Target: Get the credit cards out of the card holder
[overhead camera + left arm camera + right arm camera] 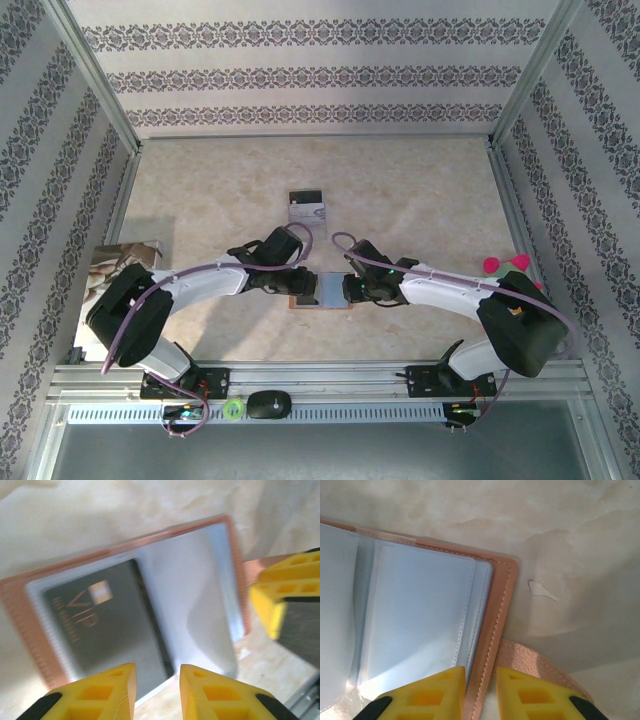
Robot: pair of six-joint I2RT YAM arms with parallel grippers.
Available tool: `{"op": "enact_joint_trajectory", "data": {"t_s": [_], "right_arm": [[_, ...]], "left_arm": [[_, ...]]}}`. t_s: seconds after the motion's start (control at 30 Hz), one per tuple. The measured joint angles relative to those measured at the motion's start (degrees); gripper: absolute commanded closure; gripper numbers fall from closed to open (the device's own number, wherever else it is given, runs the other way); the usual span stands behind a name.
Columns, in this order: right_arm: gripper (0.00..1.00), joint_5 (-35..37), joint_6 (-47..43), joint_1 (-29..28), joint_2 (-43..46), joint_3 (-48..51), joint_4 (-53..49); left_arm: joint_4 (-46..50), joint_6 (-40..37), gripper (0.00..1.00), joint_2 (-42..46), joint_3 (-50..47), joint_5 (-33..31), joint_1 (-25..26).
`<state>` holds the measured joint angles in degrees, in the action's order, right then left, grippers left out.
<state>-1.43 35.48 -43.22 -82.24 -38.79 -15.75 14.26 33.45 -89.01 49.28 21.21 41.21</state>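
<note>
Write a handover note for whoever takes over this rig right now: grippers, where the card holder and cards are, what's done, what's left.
Left gripper: jaws narrow at the card holder's edge; grip unclear.
Right gripper: jaws part open at the holder's leather rim.
Card holder: lying open on the table, between the two grippers.
Card: a dark VIP card sits in its sleeve.
Done: holder opened.
Left: draw the VIP card out, then check the other sleeves.
</note>
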Motion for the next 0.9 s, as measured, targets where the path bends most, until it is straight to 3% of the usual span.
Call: {"op": "enact_joint_trajectory", "data": {"t_s": [0.5,0.7,0.9], "right_arm": [[0.77,1.5,0.2,3.4,14.1,2.6,0.1],[0.76,0.4,0.1,3.4,14.8,2.6,0.3],[0.76,-5.2,-0.2,3.3,11.8,1.6,3.5]], "left_arm": [[0.0,-0.1,0.72,-15.8,9.9,9.0,3.8],[-0.5,0.0,0.63,-11.1,8.8,7.2,3.8],[-3.2,-0.1,0.62,1.8,3.7,1.4,2.4]]}}
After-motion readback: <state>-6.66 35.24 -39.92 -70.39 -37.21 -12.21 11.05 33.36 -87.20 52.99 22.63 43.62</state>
